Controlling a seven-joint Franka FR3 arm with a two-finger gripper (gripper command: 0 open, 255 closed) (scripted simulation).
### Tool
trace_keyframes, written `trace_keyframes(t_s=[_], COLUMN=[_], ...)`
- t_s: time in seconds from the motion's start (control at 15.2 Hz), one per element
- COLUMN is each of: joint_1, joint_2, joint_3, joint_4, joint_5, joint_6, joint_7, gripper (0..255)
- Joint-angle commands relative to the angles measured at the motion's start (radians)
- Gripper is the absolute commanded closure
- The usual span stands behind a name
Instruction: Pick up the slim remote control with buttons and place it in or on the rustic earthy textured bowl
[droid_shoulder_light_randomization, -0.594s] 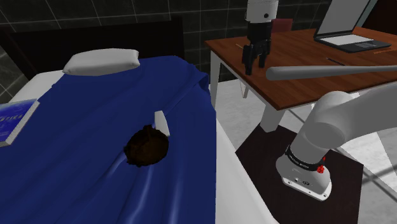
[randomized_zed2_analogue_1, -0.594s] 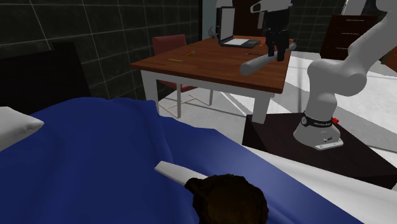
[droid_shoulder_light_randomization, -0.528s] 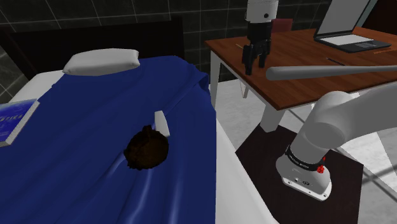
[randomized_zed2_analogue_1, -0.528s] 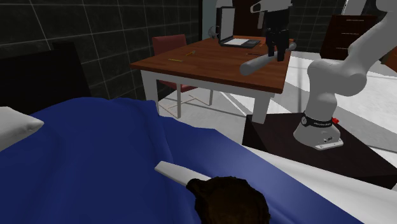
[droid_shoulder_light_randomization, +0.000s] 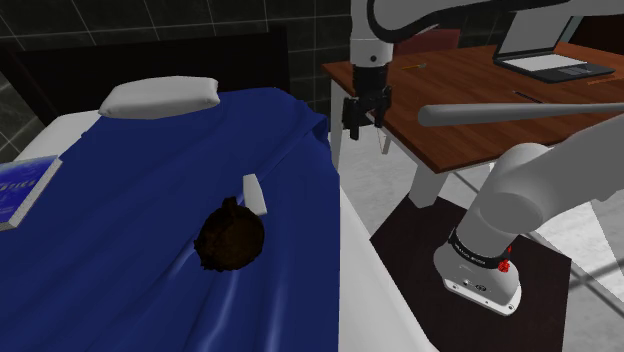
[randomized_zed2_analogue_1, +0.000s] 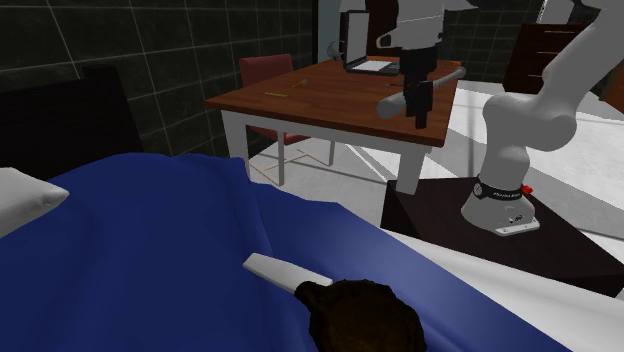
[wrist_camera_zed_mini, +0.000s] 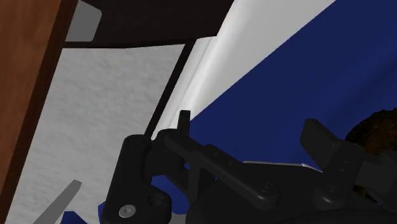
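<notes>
My arm (droid_shoulder_light_randomization: 530, 180) rises from the dark stand (droid_shoulder_light_randomization: 405, 228) at the shoulder view's lower right, arches across the top of that view and drops straight down near its middle. My claw (droid_shoulder_light_randomization: 366, 124) hangs from it pointing downward over the gap between the bed and the bench. Its two fingers stand apart, gripping nothing.

Going left to right in the shoulder view, a blue book (droid_shoulder_light_randomization: 22, 190) lies at the bed's left edge. A white pillow (droid_shoulder_light_randomization: 160, 97) sits at the head of the bed, and a blue blanket (droid_shoulder_light_randomization: 130, 210) covers most of the mattress. A dark brown, rough bowl (droid_shoulder_light_randomization: 230, 236) rests on the blanket. The slim white remote (droid_shoulder_light_randomization: 256, 192) lies just beside the bowl's upper right rim. I cannot tell whether the two touch.

Right of my claw comes the brown wooden bench (droid_shoulder_light_randomization: 470, 85), whose near corner and white leg are just beside my fingers. A long grey rod (droid_shoulder_light_randomization: 500, 112) lies along the bench's front edge, and an open laptop (droid_shoulder_light_randomization: 552, 55) sits at the far right.

The remote lies lower than my claw and to its left in the shoulder view, well apart from it. The blanket's edge and the white side of the bed lie between them. In the wrist view the blanket spreads below my fingers, and the bowl's brown rim (wrist_camera_zed_mini: 376, 127) shows past one finger.
</notes>
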Motion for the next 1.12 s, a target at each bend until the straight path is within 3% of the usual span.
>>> trace_keyframes(t_s=[0.0, 0.53, 1.06], joint_1=[0.002, -0.002, 0.002], joint_2=[0.048, 0.309, 0.616], joint_3=[0.03, 0.14, 0.206], joint_4=[0.0, 0.064, 0.221], joint_5=[0.013, 0.012, -0.089], joint_6=[0.061, 0.294, 0.466], joint_7=[0.044, 0.225, 0.435], gripper=[0, 0, 0])
